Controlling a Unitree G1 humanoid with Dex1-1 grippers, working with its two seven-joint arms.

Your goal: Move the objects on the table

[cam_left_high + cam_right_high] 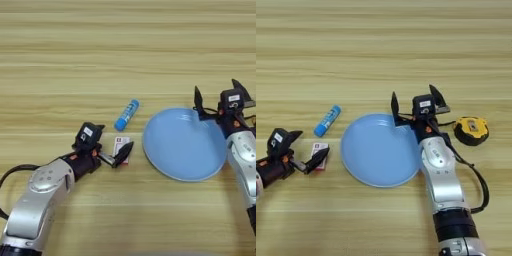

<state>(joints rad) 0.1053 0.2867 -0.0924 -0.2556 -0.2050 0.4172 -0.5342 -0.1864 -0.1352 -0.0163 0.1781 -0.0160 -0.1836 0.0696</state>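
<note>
On the wooden table (125, 45), the left gripper (111, 145) is wide open around the red-and-white box (121, 148), the blue tube (127, 114) lies at its 1 o'clock, then comes the blue plate (183, 145), the wide-open right gripper (416, 106) at the plate's 2 o'clock, and the tape measure (471, 130).

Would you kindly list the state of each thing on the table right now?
Blue tube: lying flat, free.
Red-and-white box: flat, left pincer's finger over it, not lifted.
Tape measure: resting, untouched.
Blue plate: empty.
Left pincer: open at the box.
Right pincer: open over the plate's rim.
</note>
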